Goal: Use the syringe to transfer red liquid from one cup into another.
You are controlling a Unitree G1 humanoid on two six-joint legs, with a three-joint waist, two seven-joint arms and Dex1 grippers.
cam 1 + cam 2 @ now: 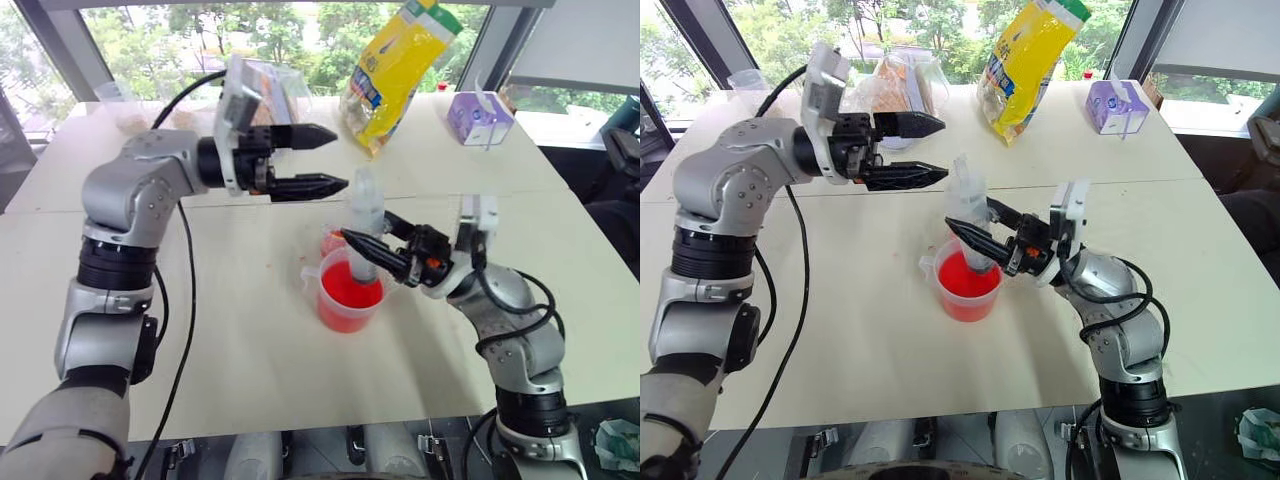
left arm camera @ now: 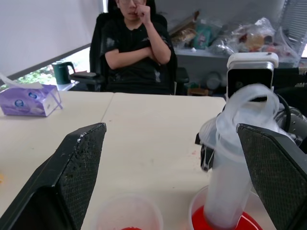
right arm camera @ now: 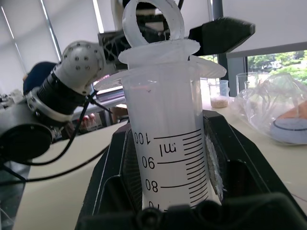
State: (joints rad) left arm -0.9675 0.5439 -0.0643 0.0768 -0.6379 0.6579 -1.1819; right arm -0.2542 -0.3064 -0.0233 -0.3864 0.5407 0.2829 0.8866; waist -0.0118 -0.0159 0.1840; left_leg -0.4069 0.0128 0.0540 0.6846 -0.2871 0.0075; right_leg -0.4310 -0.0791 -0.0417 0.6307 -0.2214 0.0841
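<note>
Syringe (image 3: 168, 143) scale in right pincer (image 1: 362, 250) | person (image 2: 136, 45) behind table

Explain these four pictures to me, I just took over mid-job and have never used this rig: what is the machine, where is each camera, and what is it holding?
It is a humanoid robot with two arms, each ending in a two-fingered black gripper. Two pictures come from its head, looking down over a pale table. The other two come from cameras on the wrists, looking along each gripper's fingers.

The right gripper is shut on the syringe, held upright with its lower end in the larger cup of red liquid. The right wrist view shows the syringe's printed scale up close.

The left gripper is open, hanging just above and beside the syringe's top.

Behind the larger cup stands a small cup, reddish inside. Farther back lie a yellow bag, a purple tissue box and a clear bag. The left wrist view shows a seated person across the table.
</note>
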